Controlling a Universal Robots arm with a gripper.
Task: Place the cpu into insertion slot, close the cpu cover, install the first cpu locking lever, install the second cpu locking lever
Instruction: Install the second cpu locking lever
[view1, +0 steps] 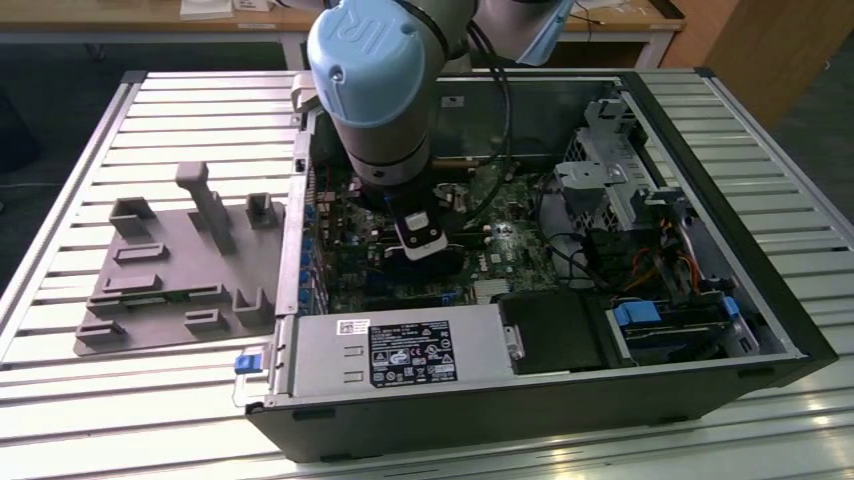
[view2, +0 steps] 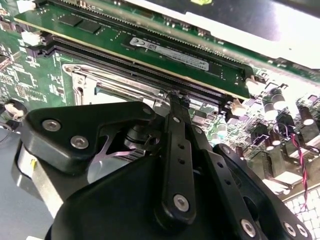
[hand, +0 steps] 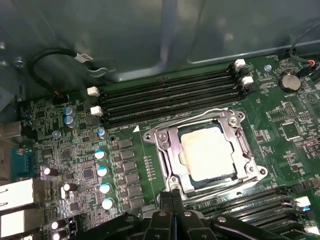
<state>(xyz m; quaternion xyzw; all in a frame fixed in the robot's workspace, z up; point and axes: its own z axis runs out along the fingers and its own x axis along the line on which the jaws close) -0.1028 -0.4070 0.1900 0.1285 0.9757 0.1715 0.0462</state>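
First wrist view had the best look at things: the cpu (hand: 207, 152) sat flat in the insertion slot (hand: 186, 182), pale metal top facing up, basically square so no real long axis, its edges lined up with the socket frame. The cpu cover (hand: 167, 150) lay down flat around it, the chip showing through its window. The socket sat between two banks of long black memory slots (hand: 165, 97) on the green motherboard (hand: 75, 150). The tool (hand: 172, 200) came in right at the socket's near edge, its black fingers pressed together with no gap, nothing pinched that I could see. In the second wrist view the tool's black body (view2: 150, 190) hid most of the socket, only a corner of the cover (view2: 100, 80) peeking out. In the exterior view the arm (view1: 380, 90) reached down into the open PC case (view1: 534, 400) on the slatted table (view1: 134, 400), blocking most of the socket. Couldn't make out the locking levers properly.
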